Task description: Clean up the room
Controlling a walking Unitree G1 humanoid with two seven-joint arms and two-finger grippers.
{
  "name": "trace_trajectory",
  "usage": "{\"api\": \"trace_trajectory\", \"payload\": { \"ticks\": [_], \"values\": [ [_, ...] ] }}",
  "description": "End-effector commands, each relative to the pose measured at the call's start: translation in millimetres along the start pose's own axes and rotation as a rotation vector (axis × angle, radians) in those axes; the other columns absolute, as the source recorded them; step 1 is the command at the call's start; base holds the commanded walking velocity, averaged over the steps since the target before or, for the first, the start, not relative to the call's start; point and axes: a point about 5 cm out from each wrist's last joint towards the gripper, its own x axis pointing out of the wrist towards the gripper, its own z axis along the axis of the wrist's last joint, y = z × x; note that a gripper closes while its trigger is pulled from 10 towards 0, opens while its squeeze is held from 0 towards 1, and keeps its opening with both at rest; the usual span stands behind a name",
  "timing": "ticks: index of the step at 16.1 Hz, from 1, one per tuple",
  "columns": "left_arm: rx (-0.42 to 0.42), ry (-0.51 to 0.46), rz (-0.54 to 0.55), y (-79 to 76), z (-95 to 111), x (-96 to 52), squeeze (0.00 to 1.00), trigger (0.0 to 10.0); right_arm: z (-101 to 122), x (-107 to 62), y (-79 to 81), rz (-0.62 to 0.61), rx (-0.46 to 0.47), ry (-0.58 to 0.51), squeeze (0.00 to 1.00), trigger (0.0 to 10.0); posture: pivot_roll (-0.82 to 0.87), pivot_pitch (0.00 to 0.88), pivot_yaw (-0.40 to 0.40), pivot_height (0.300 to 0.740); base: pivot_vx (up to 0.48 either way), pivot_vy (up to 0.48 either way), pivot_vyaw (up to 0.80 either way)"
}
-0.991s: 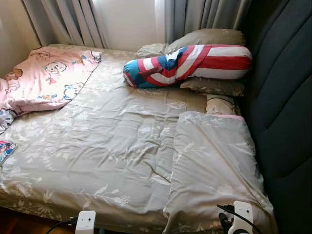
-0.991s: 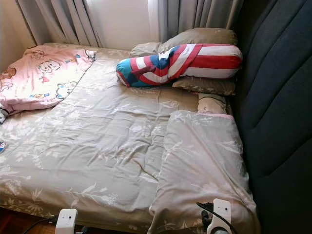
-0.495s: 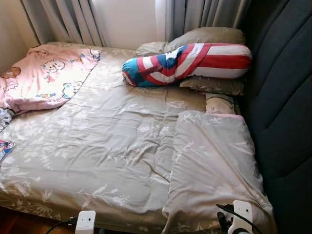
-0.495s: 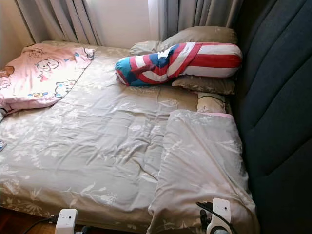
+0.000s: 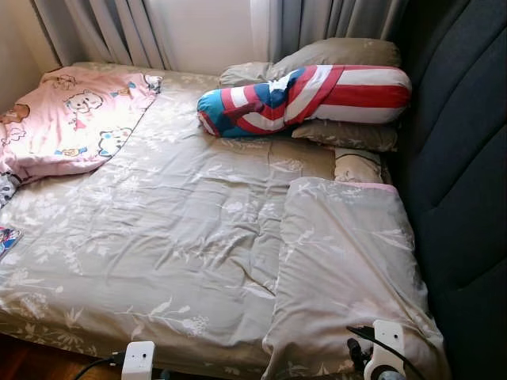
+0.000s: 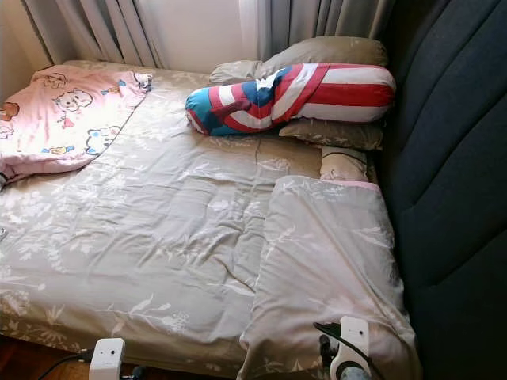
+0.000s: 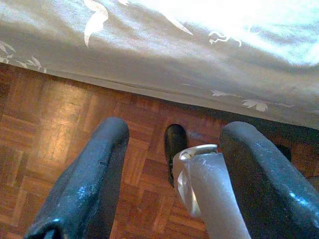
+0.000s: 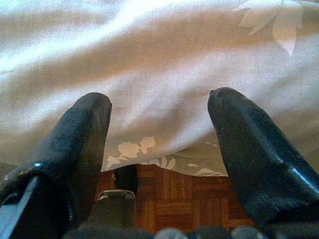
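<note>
Bed [image 5: 182, 229] seen from its near edge, covered by a beige leaf-print sheet; its left side was cut off by the frame, and a small colourful item [image 5: 6, 239] at that edge was too cropped to identify. A pink cartoon blanket [image 5: 71, 119] lay crumpled at the far left corner. A red, white and blue bolster [image 5: 305, 99] rested across two beige pillows [image 5: 337, 55] at the far right, against the dark padded headboard [image 5: 459, 158]. A folded beige quilt [image 5: 344, 261] draped over the near right corner, partly hiding a small cushion [image 5: 356, 166] behind it.

Left claw [image 7: 172, 169] hung below the mattress edge over the wood parquet floor [image 7: 55, 129], fingers apart and empty, well short of the bedding; the robot's own leg and foot showed between them. Right claw [image 8: 159, 144] pointed at the hanging quilt, fingers apart, nothing held, just beside the fabric; contact could not be judged
</note>
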Motion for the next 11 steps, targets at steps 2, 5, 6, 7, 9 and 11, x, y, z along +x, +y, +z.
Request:
{"api": "trace_trajectory", "payload": {
  "ticks": [2,5,6,7,9,11],
  "values": [
    [-0.004,0.029,0.004,3.5,-5.3,-1.3,0.0,10.0,-7.4,-1.4,0.8,-0.007,0.017,0.032,0.0,10.0,0.09,0.072,-0.031,0.74,0.0,0.0,0.0],
    [0.006,0.03,0.002,4.5,-5.0,-1.3,0.0,10.0,-8.9,-1.7,2.8,0.003,0.02,0.036,0.0,10.0,0.09,0.065,-0.026,0.74,0.0,0.0,0.0],
    [0.008,0.03,0.0,4.5,-5.0,-1.3,0.0,10.0,-9.4,-2.0,2.4,0.0,0.022,0.036,0.0,10.0,0.09,0.065,-0.026,0.74,0.0,0.0,0.0],
    [0.011,0.031,-0.002,4.2,-4.9,-1.3,0.0,0.9,-9.5,-2.1,2.4,0.004,0.022,0.033,0.0,4.9,0.09,0.057,-0.026,0.74,0.0,0.0,0.0],
    [0.007,0.03,0.005,4.0,-5.0,-1.2,0.0,10.0,-9.7,-2.3,1.8,0.006,0.018,0.032,0.0,10.0,0.09,0.06,-0.028,0.74,0.0,0.0,0.0],
    [0.008,0.03,0.005,3.7,-4.8,-1.1,0.0,10.0,-9.4,-2.1,1.6,0.003,0.017,0.033,0.0,10.0,0.09,0.065,-0.032,0.74,0.0,0.0,0.0]
  ]
}}
